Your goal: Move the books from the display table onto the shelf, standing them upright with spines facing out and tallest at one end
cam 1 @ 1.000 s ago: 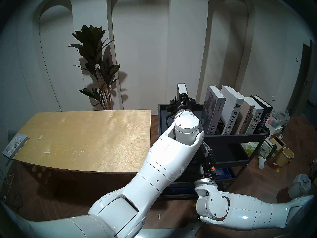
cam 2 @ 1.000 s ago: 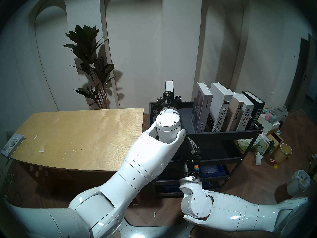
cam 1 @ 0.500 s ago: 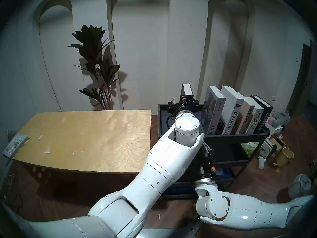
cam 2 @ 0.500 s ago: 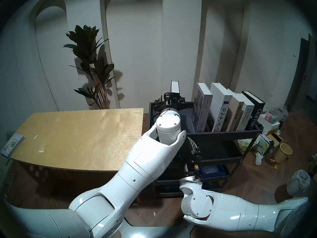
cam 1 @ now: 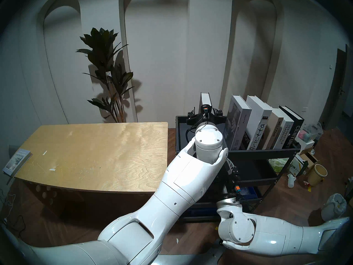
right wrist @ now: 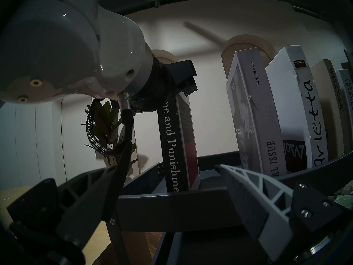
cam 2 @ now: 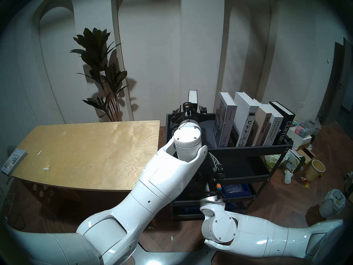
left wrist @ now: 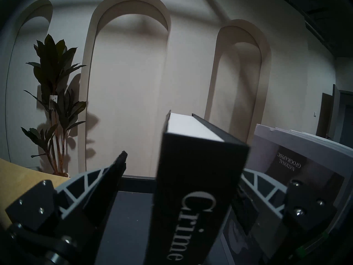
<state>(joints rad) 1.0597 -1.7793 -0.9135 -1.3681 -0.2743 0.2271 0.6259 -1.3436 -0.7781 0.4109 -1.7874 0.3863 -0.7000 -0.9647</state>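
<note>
Crime and Punishment [left wrist: 193, 192], a thick black hardcover, stands upright between the left gripper's [left wrist: 181, 182] parted jaws.

we are seeing a tall leafy plant [cam 1: 108, 71] standing against the arched wall panels [cam 1: 156, 48]. a thin grey book [cam 1: 16, 162] is lying at the far left, overhanging an edge. on the wood floor [cam 1: 305, 197] at the right, a yellow bucket [cam 1: 317, 174], a white bottle [cam 1: 291, 181], a bagged bin [cam 1: 333, 206] and boxes [cam 1: 305, 159] are sitting scattered.
</note>
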